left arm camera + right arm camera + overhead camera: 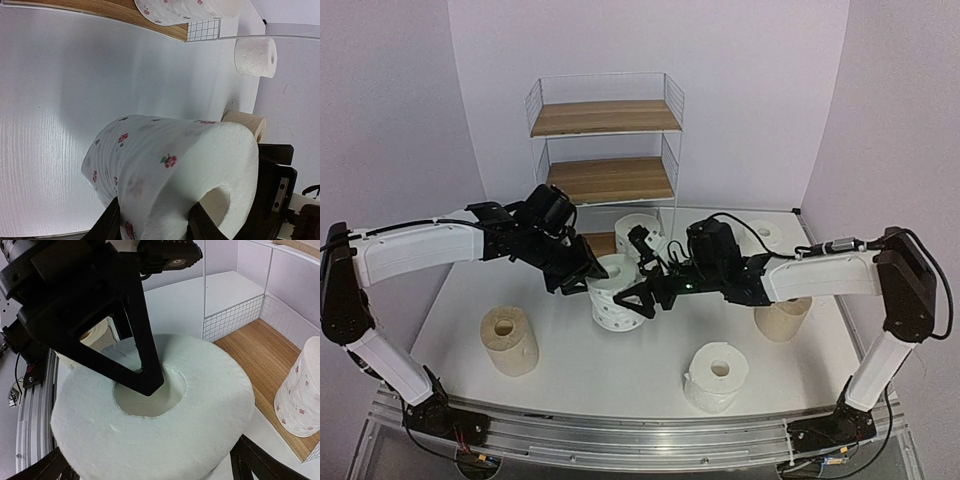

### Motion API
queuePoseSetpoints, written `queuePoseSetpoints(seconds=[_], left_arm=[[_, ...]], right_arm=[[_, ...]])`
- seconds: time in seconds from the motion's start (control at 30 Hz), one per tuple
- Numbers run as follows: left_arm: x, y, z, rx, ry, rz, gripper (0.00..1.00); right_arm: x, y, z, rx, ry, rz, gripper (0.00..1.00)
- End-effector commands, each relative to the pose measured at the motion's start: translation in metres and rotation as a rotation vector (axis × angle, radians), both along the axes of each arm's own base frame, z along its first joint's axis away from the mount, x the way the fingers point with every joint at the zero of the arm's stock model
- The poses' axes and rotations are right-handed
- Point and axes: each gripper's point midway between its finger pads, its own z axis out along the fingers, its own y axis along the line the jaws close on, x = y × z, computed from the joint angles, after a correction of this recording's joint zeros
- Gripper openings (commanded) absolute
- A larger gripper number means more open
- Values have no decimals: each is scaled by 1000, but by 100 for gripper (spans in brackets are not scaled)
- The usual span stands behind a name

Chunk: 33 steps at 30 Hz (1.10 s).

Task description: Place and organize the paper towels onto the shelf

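Dotted paper towel [615, 300] is held in the air at the centre of the top view, above the white table [570, 390] just in front of the shelf [605, 150], with a gripper on either side. The left gripper [588, 272] meets its top from the left, and the right gripper [638, 298] lies against its right flank. A second dotted roll [642, 232] sits on the shelf's lowest board. The other rolls are loose on the table: a tan roll [508, 340] at lower left, another tan roll [782, 318] at right, a white roll [718, 375] at the bottom and a far white roll [765, 235] right of the shelf.

In the left wrist view the dotted paper towel [165, 170] fills the lower half (its dots are small red flowers). The left fingers [107, 225] pinch its wall, one outside and one down the hollow core. The shelf board [125, 10] crosses the top edge.

In the right wrist view the dotted paper towel [200, 440] is seen end-on, with the left gripper's black finger [145, 375] in its core. The right fingers [260, 460] are spread wide at both lower corners, flanking the roll; I cannot tell whether they press it. The second dotted roll [302, 390] stands on the wooden board at the right edge.
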Motion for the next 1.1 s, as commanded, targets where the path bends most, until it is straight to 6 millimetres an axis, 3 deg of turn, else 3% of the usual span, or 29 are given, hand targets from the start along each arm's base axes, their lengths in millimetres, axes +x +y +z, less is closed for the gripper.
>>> queuePoseSetpoints(seconds=[0.0, 0.27, 0.4, 0.57, 0.7, 0.83, 1.07], left_arm=[[-2, -17, 29, -111, -46, -42, 7], [-1, -19, 30, -113, -65, -66, 8], [-1, -24, 28, -107, -61, -92, 8], [-1, -27, 27, -113, -64, -107, 9], [-1, -27, 31, -117, -80, -114, 16], [1, -22, 34, -98, -96, -99, 33], [8, 0, 38, -1, -134, -25, 80]], right_arm=[[15, 11, 10, 31, -19, -51, 98], [-3, 19, 10, 54, 9, 65, 90], [-1, 20, 12, 62, 19, 52, 82], [4, 22, 15, 79, 44, 18, 64], [4, 23, 16, 97, 68, 4, 42], [5, 24, 18, 110, 78, -2, 25], [9, 27, 17, 117, 80, -22, 9]])
